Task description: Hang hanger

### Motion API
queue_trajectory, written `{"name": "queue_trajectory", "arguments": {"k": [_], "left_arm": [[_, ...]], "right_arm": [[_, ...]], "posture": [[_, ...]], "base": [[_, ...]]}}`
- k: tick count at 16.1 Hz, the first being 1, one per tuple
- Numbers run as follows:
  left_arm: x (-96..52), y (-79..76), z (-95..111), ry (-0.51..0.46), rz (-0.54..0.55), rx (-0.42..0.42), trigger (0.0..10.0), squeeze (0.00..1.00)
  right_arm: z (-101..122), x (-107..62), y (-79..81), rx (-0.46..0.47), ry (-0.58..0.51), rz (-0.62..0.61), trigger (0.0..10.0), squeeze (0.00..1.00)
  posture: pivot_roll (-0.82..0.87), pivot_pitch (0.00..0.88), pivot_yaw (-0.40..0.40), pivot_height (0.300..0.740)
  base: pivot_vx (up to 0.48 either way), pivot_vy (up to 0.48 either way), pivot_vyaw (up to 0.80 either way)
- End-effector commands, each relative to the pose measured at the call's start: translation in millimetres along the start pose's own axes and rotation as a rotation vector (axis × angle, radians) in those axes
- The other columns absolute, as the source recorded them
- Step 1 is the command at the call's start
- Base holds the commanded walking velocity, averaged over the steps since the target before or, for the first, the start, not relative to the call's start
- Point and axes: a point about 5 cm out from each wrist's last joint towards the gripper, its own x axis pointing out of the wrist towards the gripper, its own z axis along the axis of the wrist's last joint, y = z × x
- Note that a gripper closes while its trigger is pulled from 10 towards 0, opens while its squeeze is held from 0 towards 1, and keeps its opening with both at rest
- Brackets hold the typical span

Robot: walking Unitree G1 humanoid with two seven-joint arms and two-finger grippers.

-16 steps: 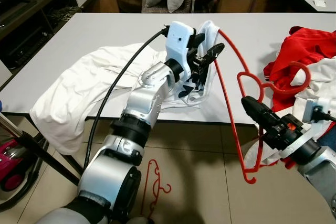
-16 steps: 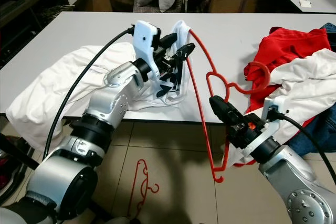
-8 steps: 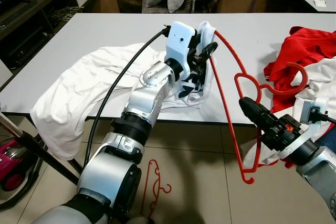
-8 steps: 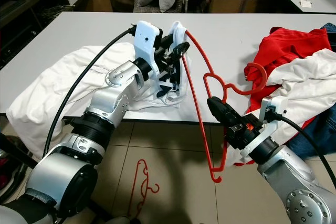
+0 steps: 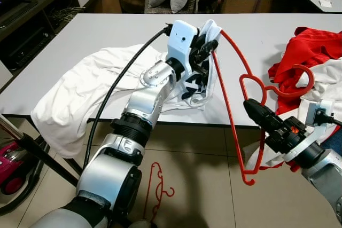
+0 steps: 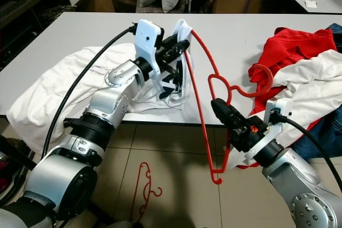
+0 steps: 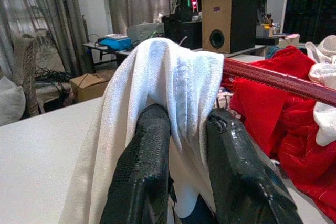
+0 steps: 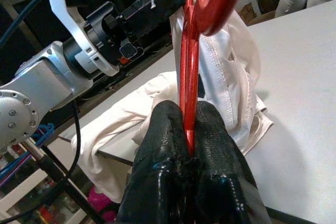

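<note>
A red plastic hanger (image 5: pixel 231 105) is held upright in front of the white table (image 5: pixel 278 22), with my right gripper (image 5: pixel 255 111) shut on it near its neck; the same hold shows in the right wrist view (image 8: pixel 188 129). Its upper arm tip reaches into the neck of a white shirt (image 5: pixel 91 86) that lies over the table's front edge. My left gripper's fingers are apart around a fold of that shirt's white fabric (image 7: pixel 176 87) right beside the hanger's red bar (image 7: pixel 278 80).
A red garment (image 5: pixel 312 44) and a white cloth (image 5: pixel 327 81) are piled at the table's right end. A second red hanger (image 5: pixel 157 190) lies on the tiled floor below. A black pole (image 5: pixel 45 158) and a pink machine (image 5: pixel 13 172) stand at lower left.
My left gripper has barely moved, and the shirt fabric sits much as before on the hanger's upper tip. The hanger has shifted slightly left, its lower end swinging leftward.
</note>
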Motion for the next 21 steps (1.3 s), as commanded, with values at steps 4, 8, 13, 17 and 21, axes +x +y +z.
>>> {"name": "queue_trajectory", "arguments": {"k": [4, 8, 13, 17, 21], "left_arm": [[0.8, 3.9, 11.4, -0.018, -0.015, 0.054, 0.0, 0.0], [-0.4, 9.3, 16.8, -0.022, -0.027, 0.081, 0.0, 0.0], [-13.1, 47.7, 22.4, 0.026, 0.046, 0.151, 0.0, 0.0], [-16.2, 57.6, 27.5, 0.031, 0.038, 0.163, 0.0, 0.0], [-13.1, 46.4, 16.9, 0.052, 0.014, 0.136, 10.0, 0.0]], "right_arm": [[4.2, 1.0, 4.6, -0.023, -0.013, 0.024, 10.0, 0.0], [0.6, 0.3, 2.2, -0.043, 0.022, 0.011, 10.0, 0.0], [-4.0, -10.6, -14.3, -0.134, 0.117, -0.097, 10.0, 0.0], [-9.9, -13.2, -19.5, -0.189, 0.188, -0.131, 10.0, 0.0], [0.1, -7.6, -16.5, -0.197, 0.106, -0.119, 10.0, 0.0]], "posture": [[-0.11, 0.028, 0.073, 0.74], [-0.11, 0.025, 0.074, 0.74], [-0.11, 0.027, 0.076, 0.74], [-0.11, 0.026, 0.073, 0.74], [-0.11, 0.027, 0.075, 0.74]], "base": [[0.0, 0.0, 0.0], [0.0, 0.0, 0.0], [0.0, 0.0, 0.0], [0.0, 0.0, 0.0], [0.0, 0.0, 0.0]]}}
